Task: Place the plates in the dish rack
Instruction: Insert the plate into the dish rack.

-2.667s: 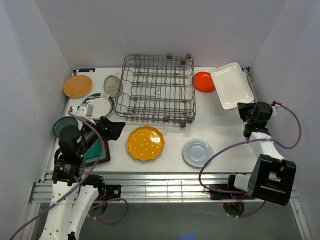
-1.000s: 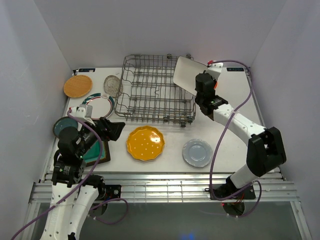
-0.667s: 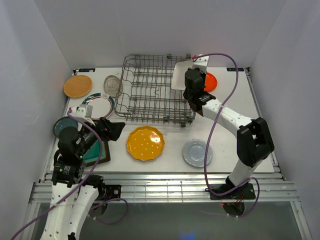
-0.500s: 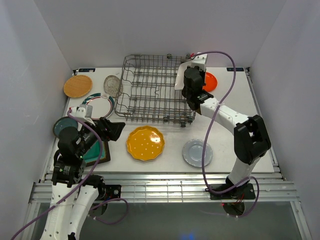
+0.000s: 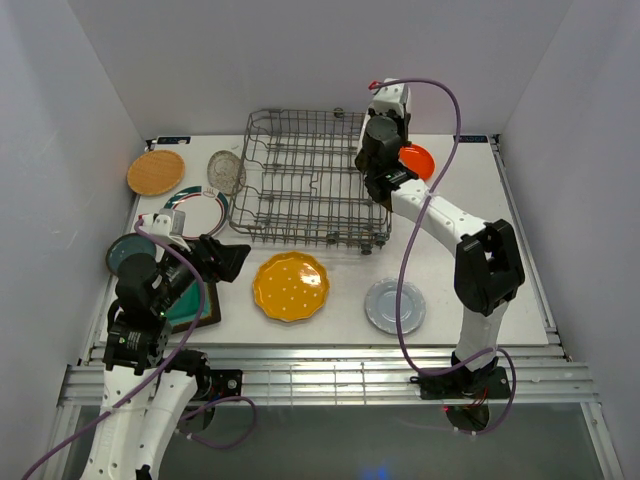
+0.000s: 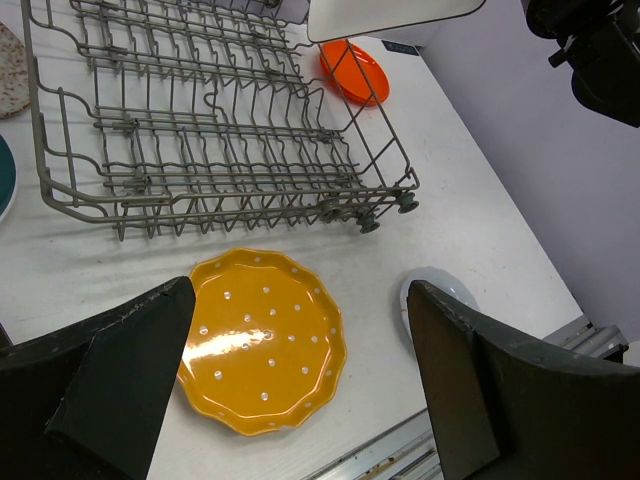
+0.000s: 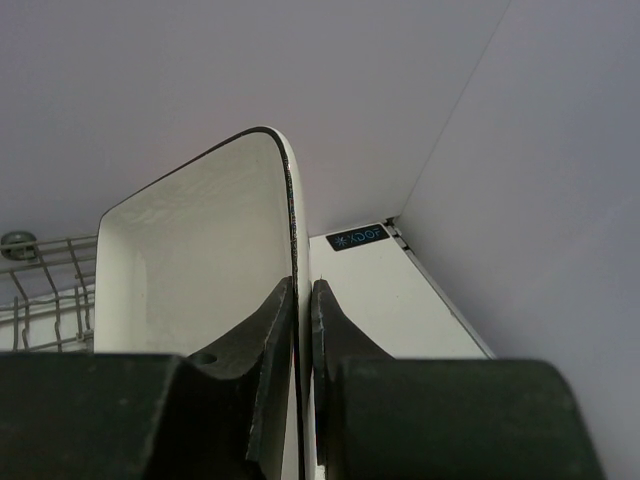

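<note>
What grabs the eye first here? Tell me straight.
The right gripper pinches a white plate by its rim, up over the far right corner of the wire rack. Next, the bright yellow plate lying flat just in front of the rack.

White table (image 5: 345, 290) within plain pale walls (image 5: 300, 50) on three sides, metal rails (image 5: 300, 376) along its near edge.
</note>
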